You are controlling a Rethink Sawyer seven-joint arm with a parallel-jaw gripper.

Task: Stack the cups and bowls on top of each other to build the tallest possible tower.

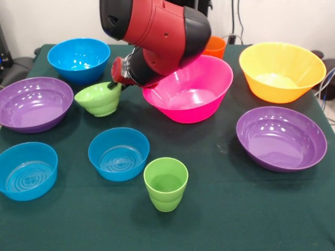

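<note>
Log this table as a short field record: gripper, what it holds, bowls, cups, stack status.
gripper: gripper at the rim of the small green bowl, which is tilted; fingers mostly hidden
blue bowls: three
purple bowls: two
pink bowl, centre
yellow-orange bowl
cups: green cup upright in front; orange cup behind the pink bowl
stack status: nothing stacked yet
</note>
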